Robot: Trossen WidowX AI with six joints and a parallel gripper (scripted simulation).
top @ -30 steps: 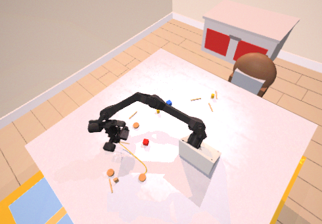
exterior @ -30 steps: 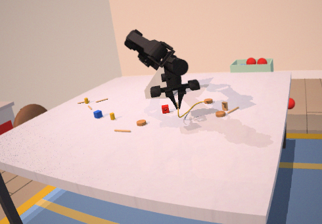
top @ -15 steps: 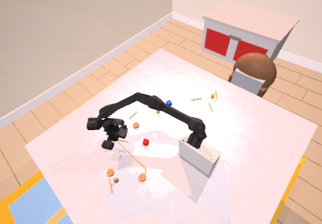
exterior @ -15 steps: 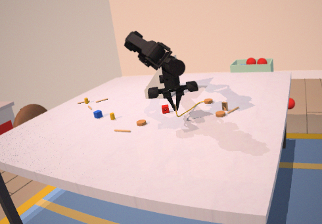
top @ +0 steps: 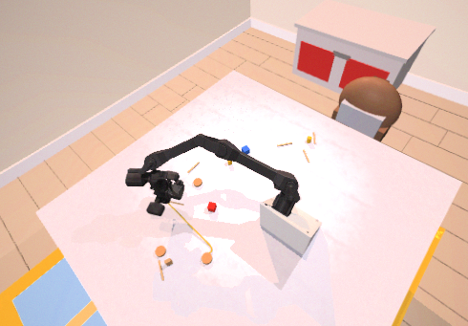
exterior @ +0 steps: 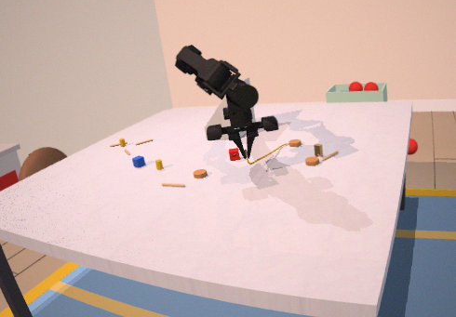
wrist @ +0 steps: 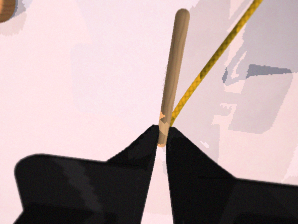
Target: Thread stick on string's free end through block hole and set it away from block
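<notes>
The gripper (top: 168, 201) (exterior: 248, 157) (wrist: 162, 132) pinches the string's stick (top: 176, 203) (wrist: 175, 65) between its fingertips, out toward the worktop's left corner in the top view

No Words to Read

I can't read any words or numbers here. The table, the blocks, the sticks, the round buttons and the arm show no letters, no labels, no brand names and no signs that I can read.
</notes>
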